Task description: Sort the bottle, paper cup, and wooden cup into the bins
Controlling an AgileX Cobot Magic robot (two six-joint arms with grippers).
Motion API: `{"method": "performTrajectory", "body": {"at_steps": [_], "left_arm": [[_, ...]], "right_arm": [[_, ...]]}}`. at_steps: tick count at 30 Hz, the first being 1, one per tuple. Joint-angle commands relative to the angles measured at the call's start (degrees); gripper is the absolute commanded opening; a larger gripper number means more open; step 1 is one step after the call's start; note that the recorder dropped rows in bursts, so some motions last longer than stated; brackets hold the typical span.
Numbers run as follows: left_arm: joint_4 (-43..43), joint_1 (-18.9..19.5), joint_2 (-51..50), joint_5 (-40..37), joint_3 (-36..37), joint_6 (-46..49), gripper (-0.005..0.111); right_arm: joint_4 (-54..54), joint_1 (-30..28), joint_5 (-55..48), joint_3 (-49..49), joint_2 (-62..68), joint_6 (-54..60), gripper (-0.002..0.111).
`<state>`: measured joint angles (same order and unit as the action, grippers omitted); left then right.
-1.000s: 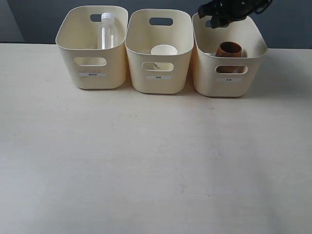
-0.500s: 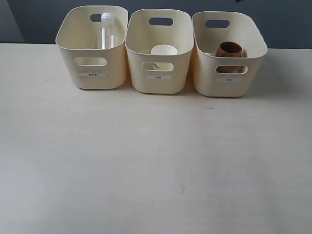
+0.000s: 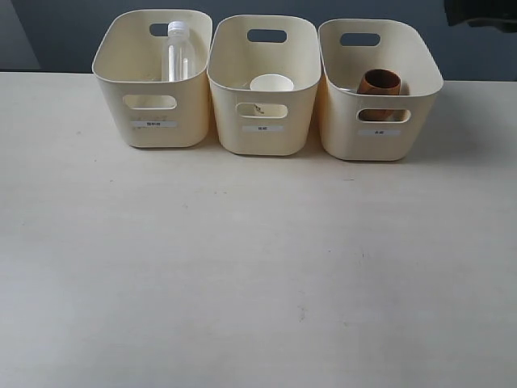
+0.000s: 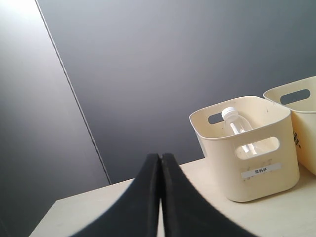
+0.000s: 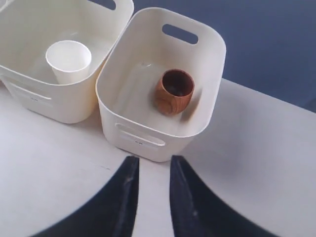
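The clear bottle (image 3: 179,55) with its white cap stands upright in the left bin (image 3: 153,113). In the middle bin (image 3: 263,121) sits the white paper cup (image 3: 271,83). The brown wooden cup (image 3: 380,83) rests in the right bin (image 3: 380,129). The right wrist view shows the wooden cup (image 5: 174,91) and paper cup (image 5: 68,60) in their bins from above, with my right gripper (image 5: 154,160) open and empty, well clear of the right bin (image 5: 148,133). My left gripper (image 4: 160,157) is shut and empty, away from the bottle (image 4: 239,129) and its bin (image 4: 256,187).
A dark part of the right arm (image 3: 481,12) shows at the top right corner of the exterior view. The pale table (image 3: 258,267) stretches in front of the bins, with a dark wall behind.
The right arm has lifted off from above the right bin and withdrawn to the top right corner. The cups and bottle have not moved.
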<state>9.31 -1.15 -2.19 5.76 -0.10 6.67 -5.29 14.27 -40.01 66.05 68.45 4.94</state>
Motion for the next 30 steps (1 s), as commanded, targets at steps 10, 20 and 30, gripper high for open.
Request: {"method": "performTrajectory", "body": {"at_steps": [10,20,30], "left_arm": [[0.0,-0.1,0.1,0.3,0.1,-0.1,0.0],[0.0,-0.1,0.1,0.3,0.1,-0.1,0.0],[0.0,-0.1,0.1,0.3,0.1,-0.1,0.0]], "right_arm": [[1.6,0.0,3.4,-19.8,-41.6,-0.5,0.023],[4.9,0.0,-5.3,-21.4,-57.5,-0.5,0.023],[5.8,0.0,-6.8,-21.4,-57.5,-0.5,0.023]]}}
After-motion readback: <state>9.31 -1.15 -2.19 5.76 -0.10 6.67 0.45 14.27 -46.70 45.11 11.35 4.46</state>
